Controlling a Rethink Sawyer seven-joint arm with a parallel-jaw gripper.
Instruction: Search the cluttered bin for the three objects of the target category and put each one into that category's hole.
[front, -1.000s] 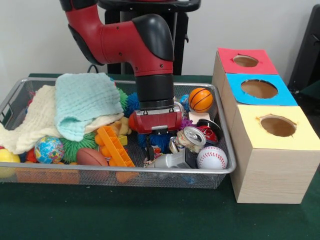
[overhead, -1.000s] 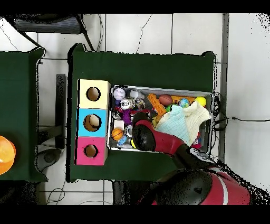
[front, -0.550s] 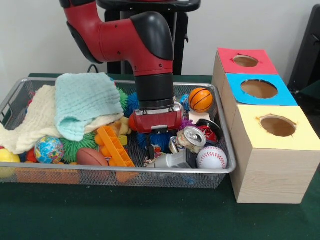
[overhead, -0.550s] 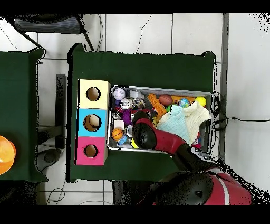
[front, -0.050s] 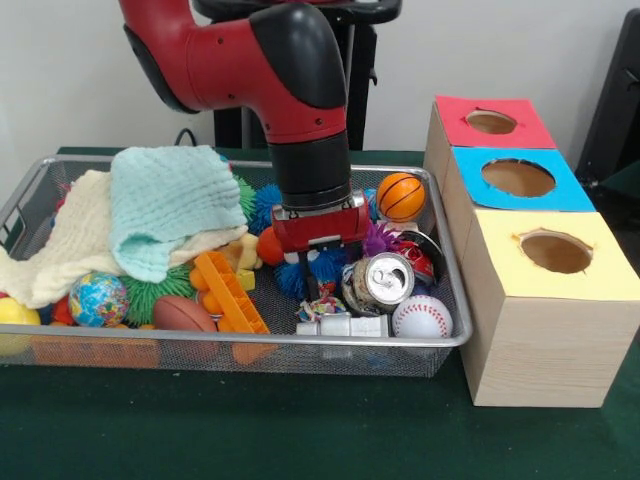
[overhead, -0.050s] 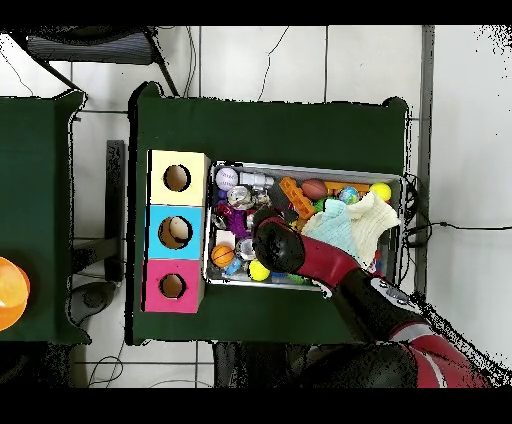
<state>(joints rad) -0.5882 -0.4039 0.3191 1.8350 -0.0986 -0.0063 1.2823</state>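
I keep gripper (front, -0.050s: 318, 283) low in bin (front, -0.050s: 250, 343), over blue spiky ball (front, -0.050s: 325, 270). Jaws: can't tell. Likely targets: baseball (front, -0.050s: 422, 316), basketball (front, -0.050s: 401, 197), globe ball (front, -0.050s: 98, 298). Cloth (front, -0.050s: 170, 205) hides more.

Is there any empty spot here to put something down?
Yes: the green table is bare in front of the wire bin and the yellow-topped box. Inside the bin it is crowded with toys and cloths, but a small patch is bare beside the orange tray.

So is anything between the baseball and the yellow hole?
Only the bin's wire wall and the box's tall side. Nothing lies on the baseball; a can sits beside it.
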